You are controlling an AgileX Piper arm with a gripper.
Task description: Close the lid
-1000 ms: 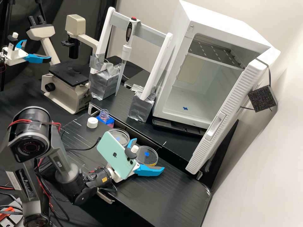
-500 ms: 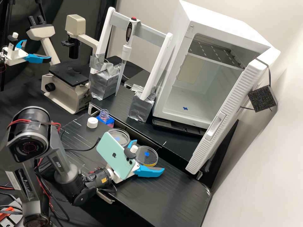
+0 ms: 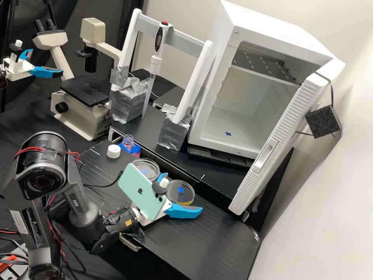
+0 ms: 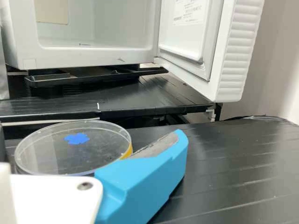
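Dish at the gripper: a round, shallow, clear plastic dish (image 3: 188,194) with a blue mark (image 3: 181,189) at its middle and a yellow patch (image 3: 187,203) low on its side; it lies flat on the black bench (image 3: 217,237), and is probably the one the task is about
Second dish: a similar round clear dish (image 3: 151,167), just beside the first, partly behind the mint-green phone (image 3: 140,192) carried on the arm
Gripper: the white gripper with two bright blue fingers (image 3: 184,191) is low over the bench, its jaws released and spread wide, with the dish's near part between them and nothing grasped; whether a finger touches the rim I cannot tell
Lid: the two clear dishes are so see-through that I cannot tell which is lid and which is base, or whether the yellow-sided one is covered
White cap: a short white round screw cap (image 3: 114,151) stands on the bench, apart from the clear threaded bottle neck (image 3: 127,143) near it
Freezer door: the ribbed white door (image 3: 285,128) stands open, well apart from the gripper
Done: as far as I can judge, the gripper is placed around a dish, and no lid is held
Left: most of the job, I think: grip the lid by its rim, lift it, set it level over the base and let go
Risk: a thin, slick rim could slide or tip if the jaws close off centre
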